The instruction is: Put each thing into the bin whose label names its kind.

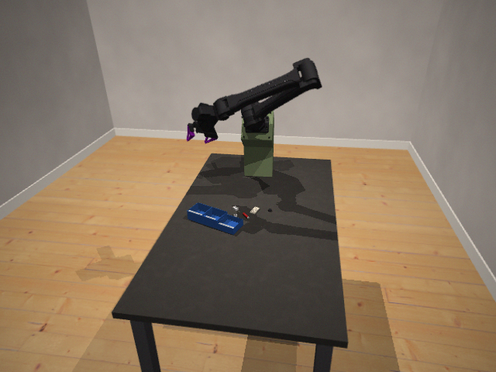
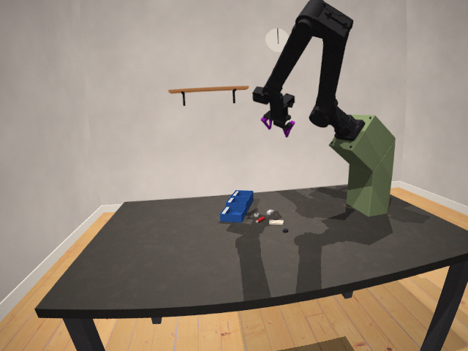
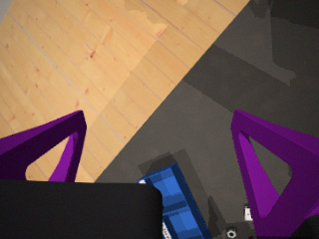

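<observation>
My gripper (image 1: 200,140) (image 2: 277,131) (image 3: 159,118) is open and empty, high above the table. Three joined blue bins (image 1: 215,219) (image 2: 245,214) (image 3: 191,213) stand on the table with white labels too small to read. Beside them lie a red cylinder (image 1: 245,215) (image 2: 260,219), a cream block (image 1: 254,210) (image 2: 276,222), a small black round thing (image 1: 270,210) (image 2: 285,230), a white thing (image 1: 235,208) (image 2: 270,212) (image 3: 248,213) and a small nut-like ring (image 1: 235,215) (image 2: 257,214) (image 3: 231,233). The bins look empty where their insides show.
The dark table (image 1: 248,276) (image 2: 159,260) (image 3: 150,144) carries the arm's green pedestal (image 1: 258,158) (image 2: 368,181) at its far end in the top view. A wooden shelf (image 2: 208,89) is on the wall. Shadows of the arm fall across the table.
</observation>
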`<state>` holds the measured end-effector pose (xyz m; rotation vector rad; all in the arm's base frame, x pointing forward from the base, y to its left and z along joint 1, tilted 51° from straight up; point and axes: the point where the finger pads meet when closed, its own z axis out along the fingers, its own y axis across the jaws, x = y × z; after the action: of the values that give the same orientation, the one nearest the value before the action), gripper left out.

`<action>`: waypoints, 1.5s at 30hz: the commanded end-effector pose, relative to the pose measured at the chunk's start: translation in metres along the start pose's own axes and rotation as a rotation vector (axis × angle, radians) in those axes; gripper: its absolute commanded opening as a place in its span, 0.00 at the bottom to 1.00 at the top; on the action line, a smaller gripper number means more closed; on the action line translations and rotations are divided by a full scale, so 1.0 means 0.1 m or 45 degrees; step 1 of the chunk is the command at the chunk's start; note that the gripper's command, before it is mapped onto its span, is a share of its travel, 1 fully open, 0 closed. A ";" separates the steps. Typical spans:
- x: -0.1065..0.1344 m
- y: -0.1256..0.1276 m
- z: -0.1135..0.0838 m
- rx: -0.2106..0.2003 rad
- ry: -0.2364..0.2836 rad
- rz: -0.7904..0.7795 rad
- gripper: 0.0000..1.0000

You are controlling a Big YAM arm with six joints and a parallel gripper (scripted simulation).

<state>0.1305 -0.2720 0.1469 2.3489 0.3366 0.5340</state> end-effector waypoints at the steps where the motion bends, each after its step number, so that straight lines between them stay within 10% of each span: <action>1: 0.00 0.02 -0.01 -0.006 0.000 -0.001 1.00; 17: 0.00 0.02 -0.01 -0.006 0.000 -0.001 1.00; 18: 0.00 0.00 0.00 0.000 0.000 0.000 0.08; 45: 0.00 0.00 0.00 0.000 0.000 0.000 0.08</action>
<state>0.1298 -0.2697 0.1421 2.3579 0.3361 0.5336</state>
